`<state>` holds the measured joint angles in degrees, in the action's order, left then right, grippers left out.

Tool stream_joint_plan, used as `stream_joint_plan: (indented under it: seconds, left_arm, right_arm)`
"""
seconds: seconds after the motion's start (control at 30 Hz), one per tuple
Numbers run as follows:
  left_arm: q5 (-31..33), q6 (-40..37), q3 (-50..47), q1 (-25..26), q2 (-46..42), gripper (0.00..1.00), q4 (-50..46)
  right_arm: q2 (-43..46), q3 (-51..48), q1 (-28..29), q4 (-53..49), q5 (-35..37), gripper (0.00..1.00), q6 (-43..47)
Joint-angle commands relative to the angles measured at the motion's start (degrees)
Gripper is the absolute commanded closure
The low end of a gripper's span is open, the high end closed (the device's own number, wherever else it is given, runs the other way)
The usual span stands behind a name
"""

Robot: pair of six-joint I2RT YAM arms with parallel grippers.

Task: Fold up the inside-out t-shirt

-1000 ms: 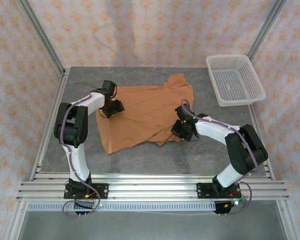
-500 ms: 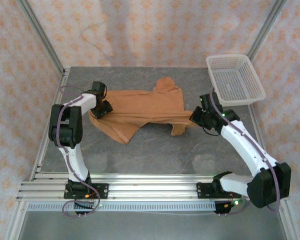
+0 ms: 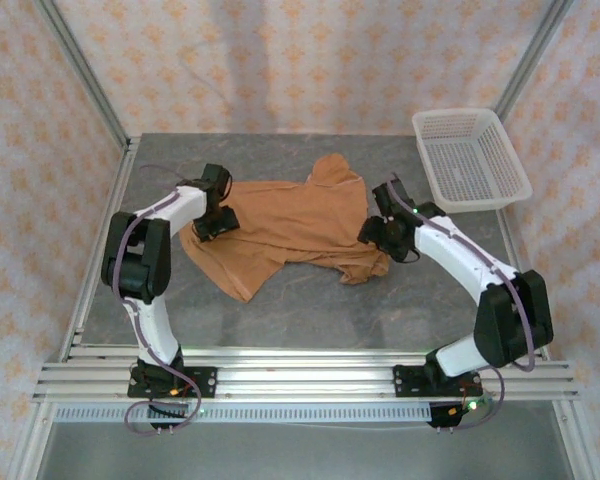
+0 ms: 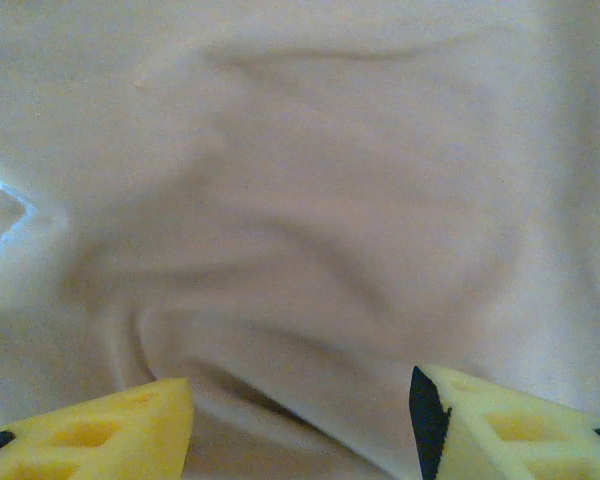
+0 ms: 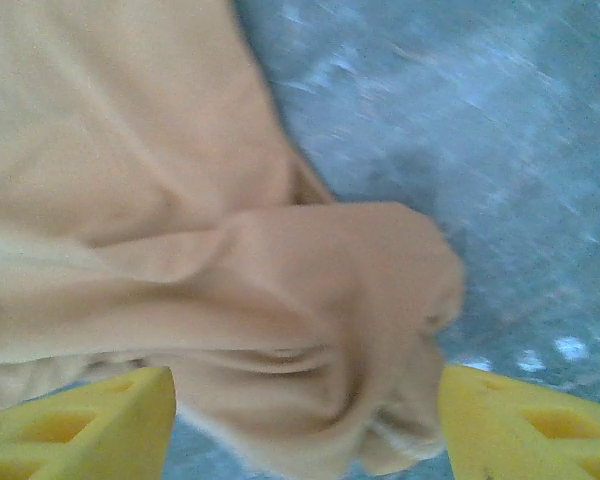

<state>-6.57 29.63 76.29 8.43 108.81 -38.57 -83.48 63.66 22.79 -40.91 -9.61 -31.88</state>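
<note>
Orange-tan soft t-shirt [image 3: 290, 225] rumpled on grey mottled table [image 3: 400, 310] | left jaws wide | right jaws wide

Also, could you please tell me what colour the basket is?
The basket is white, best seen in the top external view.

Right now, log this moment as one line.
t-shirt: crumpled, unfolded, on table | left jaws: open over cloth | right jaws: open, cloth bunch between | fold: not yet done
</note>
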Motion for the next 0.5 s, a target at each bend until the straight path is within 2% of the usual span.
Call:
stream_joint_plan:
  seconds: [0.0, 0.2, 0.33, 0.47]
  left_arm:
    - [-0.4, -3.2, 3.9, 2.2, -2.1, 0.39, -2.7]
    - [-4.3, -4.1, 4.0, 2.4, 4.1, 0.40, -1.8]
    - [-4.6, -4.1, -1.0, 2.4, 3.4, 0.40, 0.6]
    - [-8.5, -1.7, -9.2, 2.6, 1.0, 0.40, 5.5]
  right_arm:
    - [-2.9, 4.5, 0.3, 1.6, 1.6, 0.30, -1.6]
    - [-20.4, 13.8, 0.4, 6.9, -1.7, 0.39, -4.3]
    - [-29.5, 19.5, 0.8, 8.6, -2.9, 0.43, -5.9]
    - [-37.5, 25.2, 1.3, 10.5, -4.7, 0.44, -7.7]
